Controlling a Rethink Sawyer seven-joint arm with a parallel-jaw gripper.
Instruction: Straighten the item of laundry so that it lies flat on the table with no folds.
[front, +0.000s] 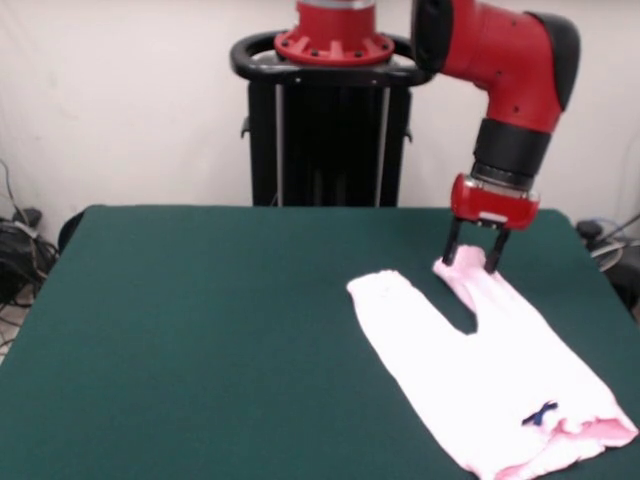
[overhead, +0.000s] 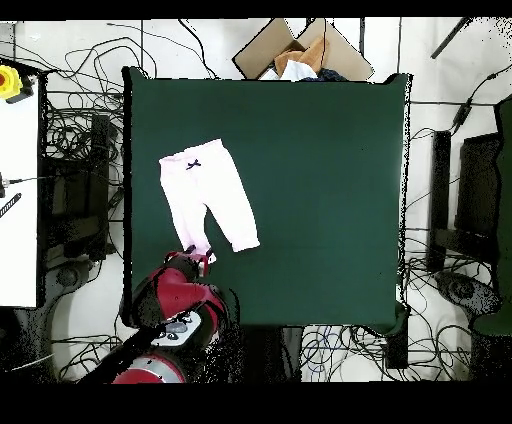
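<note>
On the green table (front: 200, 330), toward four o'clock in the front view, lies one pair of pink pants (front: 480, 370); in the overhead view the same pants (overhead: 208, 198) sit toward nine o'clock of the table (overhead: 320, 180).

Count: one garment, with two legs, one waistband and one small dark bow (front: 540, 413). One arm, mine, red and black, ending in one gripper (front: 476, 256) with two dark fingers (front: 492, 256).

Direction: in the front view the long axis of the pants runs from the waistband at five o'clock up to the cuffs at eleven o'clock. The bow marks the waistband end, nearest the camera; part of the waistband's edge is turned over in a darker pink fold. The two legs spread apart in a V. One cuff (front: 372, 283) lies free on the table toward ten o'clock. The other cuff (front: 458, 272) lies under my gripper and looks bunched.

My fingers stand apart, pointing down, one on each side of that cuff, their tips at the cloth; I cannot tell whether they press it. In the overhead view my gripper (overhead: 193, 258) sits at six o'clock of the pants, well in from the table's edge nearest my base.
</note>
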